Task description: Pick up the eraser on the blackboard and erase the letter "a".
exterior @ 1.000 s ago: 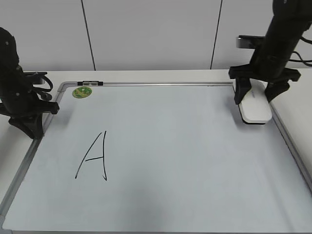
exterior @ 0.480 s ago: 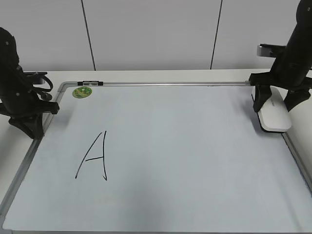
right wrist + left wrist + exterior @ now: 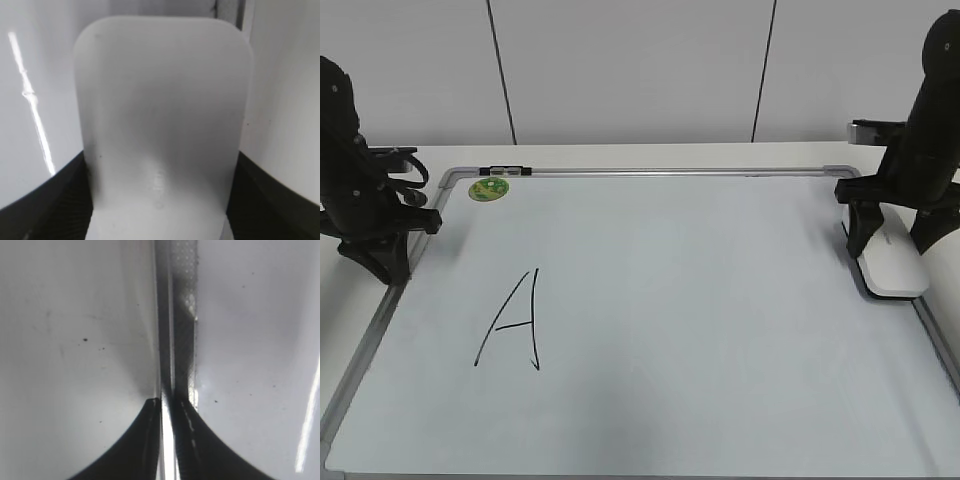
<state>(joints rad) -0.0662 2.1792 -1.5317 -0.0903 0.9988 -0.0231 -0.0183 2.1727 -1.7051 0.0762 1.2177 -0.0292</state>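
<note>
White panelled wall point(image 3: 630, 70) behind white table point(image 3: 620, 154).

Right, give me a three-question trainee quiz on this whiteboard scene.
1. True or false: the eraser lies at the board's right edge.
2. Which gripper straddles the eraser? A) left B) right C) neither
3. Fill in: the only letter written on the board is a capital ___.

Key: 1 true. 2 B, the right gripper; the left gripper sits shut over the frame. 3 "A".
</note>
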